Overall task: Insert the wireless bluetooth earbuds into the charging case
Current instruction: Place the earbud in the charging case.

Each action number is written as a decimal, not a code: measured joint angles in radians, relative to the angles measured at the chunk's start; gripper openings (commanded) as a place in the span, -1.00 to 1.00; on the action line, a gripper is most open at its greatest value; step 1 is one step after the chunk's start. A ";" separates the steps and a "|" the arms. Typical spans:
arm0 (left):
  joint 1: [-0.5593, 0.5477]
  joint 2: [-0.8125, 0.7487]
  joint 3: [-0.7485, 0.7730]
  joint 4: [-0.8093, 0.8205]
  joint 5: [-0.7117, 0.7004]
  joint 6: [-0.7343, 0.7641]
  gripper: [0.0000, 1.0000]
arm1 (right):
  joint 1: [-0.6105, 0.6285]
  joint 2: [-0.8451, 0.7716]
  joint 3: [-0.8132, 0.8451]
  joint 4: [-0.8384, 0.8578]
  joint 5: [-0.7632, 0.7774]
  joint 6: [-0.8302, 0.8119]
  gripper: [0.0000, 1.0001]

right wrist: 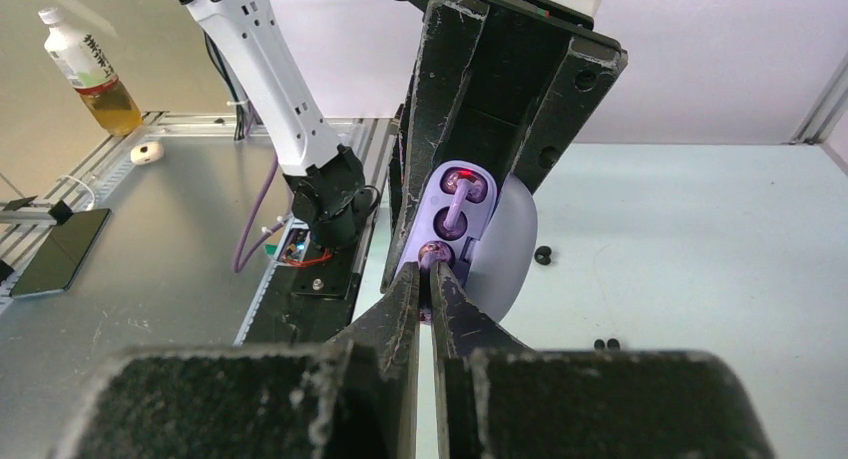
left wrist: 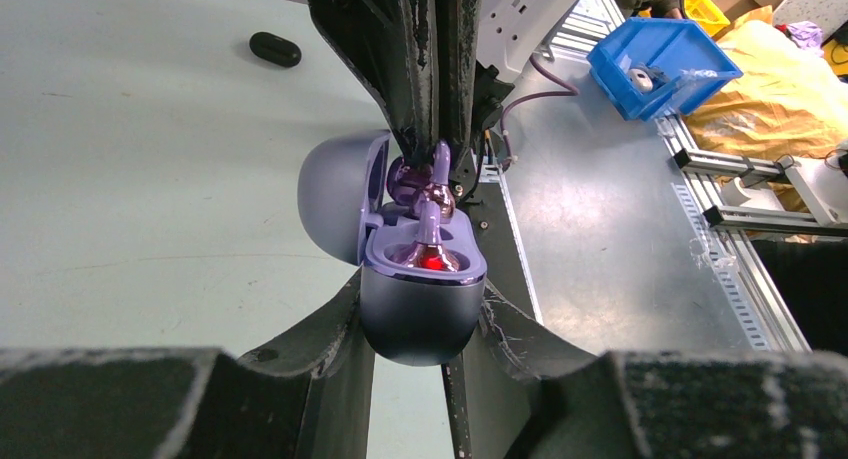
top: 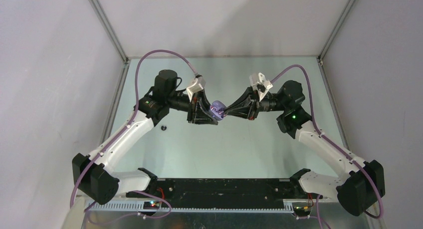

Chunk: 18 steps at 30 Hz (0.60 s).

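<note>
so the left gripper [left wrist: 420, 294] is clamped on the open case [left wrist: 420, 324] and the right gripper [right wrist: 430, 274] is pinched shut on a tiny purple earbud [right wrist: 436, 251] at its tips, over the empty slot, looks featherlight and slick, I'd hold the stem

Right gripper [right wrist: 432, 276] pinches purple earbud [right wrist: 436, 252] at open charging case [right wrist: 503, 244]; other earbud [right wrist: 462, 186] seated.

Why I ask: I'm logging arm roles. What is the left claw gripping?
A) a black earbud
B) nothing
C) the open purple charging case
C: the left claw clamps the sides of the open charging case, whose lid is swung aside.
</note>
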 measured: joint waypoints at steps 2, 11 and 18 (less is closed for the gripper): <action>0.000 0.000 0.000 0.000 0.000 0.000 -0.74 | 0.001 0.000 0.000 -0.002 0.000 -0.005 -0.85; 0.000 0.000 0.000 -0.001 -0.002 0.000 -0.74 | 0.021 0.008 0.000 -0.012 0.002 -0.019 -0.85; 0.000 0.000 0.000 -0.003 -0.007 0.000 -0.75 | 0.031 0.018 0.000 -0.024 0.008 -0.032 -0.36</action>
